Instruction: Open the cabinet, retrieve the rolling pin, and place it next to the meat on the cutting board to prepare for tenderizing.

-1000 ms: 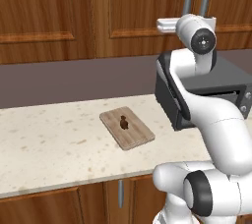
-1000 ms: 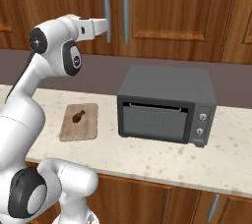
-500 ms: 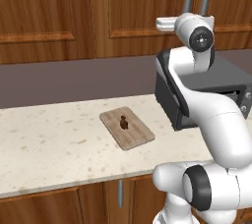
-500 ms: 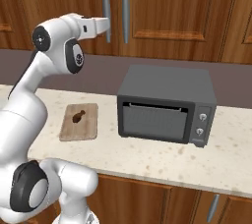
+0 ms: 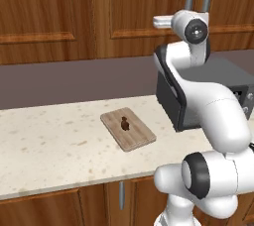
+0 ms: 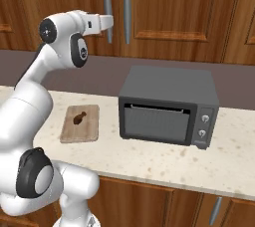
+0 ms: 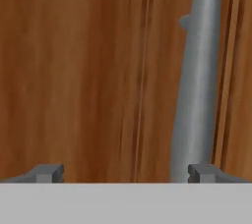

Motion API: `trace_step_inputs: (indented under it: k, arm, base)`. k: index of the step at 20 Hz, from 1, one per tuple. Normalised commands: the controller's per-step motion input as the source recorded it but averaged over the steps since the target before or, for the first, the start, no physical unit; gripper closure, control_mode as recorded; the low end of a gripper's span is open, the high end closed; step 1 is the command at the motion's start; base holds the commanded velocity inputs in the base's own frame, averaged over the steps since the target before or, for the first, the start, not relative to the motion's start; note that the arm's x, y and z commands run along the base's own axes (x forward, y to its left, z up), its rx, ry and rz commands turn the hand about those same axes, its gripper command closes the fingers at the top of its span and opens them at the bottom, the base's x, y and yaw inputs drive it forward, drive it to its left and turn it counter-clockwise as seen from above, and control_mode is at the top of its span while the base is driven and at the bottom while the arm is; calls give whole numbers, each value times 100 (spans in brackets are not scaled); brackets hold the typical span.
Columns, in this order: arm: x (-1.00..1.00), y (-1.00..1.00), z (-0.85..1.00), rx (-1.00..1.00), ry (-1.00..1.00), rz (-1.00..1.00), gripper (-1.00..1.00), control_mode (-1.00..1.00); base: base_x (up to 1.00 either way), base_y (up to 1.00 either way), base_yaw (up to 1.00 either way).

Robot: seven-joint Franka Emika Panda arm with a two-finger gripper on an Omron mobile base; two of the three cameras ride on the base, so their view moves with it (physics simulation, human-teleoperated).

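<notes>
raised high against the cabinet (image 6: 164,12) doors, arm reaching forward at upper-door height. gripper (image 7: 125,173) spread wide, jaws apart with nothing between them, close up to the reddish-brown panelled wood. in the hand view, long grey handle (image 7: 197,80) running top to bottom, leaning slightly, just in front of the right-hand fingertip (image 7: 202,173); left-hand fingertip well to the other side of a thin seam in the wood. whether any tip touches the handle: cannot tell.

from the right base view, white hand (image 6: 99,22) pointing right toward two upright grey bar handles side by side, left one (image 6: 107,9) partly behind the hand, right one (image 6: 126,11) just beyond. both bars vertical, long axes straight up and down. doors shut.

down on the speckled pale counter (image 5: 49,141): cutting board (image 5: 128,129) lying flat, long axis angled from far left to near right in the left base view, well below the hand. meat (image 5: 124,124) sitting near the board's middle, small dark lump. dark grey oven (image 6: 168,105) standing to the right of the board, apart from it, door facing near.
</notes>
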Motion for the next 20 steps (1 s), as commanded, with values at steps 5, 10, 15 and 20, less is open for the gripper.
trace_step_inputs:
  k: [5,10,15,20]
  arm:
    - [55,19,0,0,7,-10,-100,-100]
    - [72,22,0,0,8,-12,-100,-100]
    - [49,5,0,0,3,-6,-100,-100]
    - [37,0,0,0,1,-4,-100,-100]
  base:
    - [0,0,0]
    - [0,0,0]
    - [0,0,0]
    - [0,0,0]
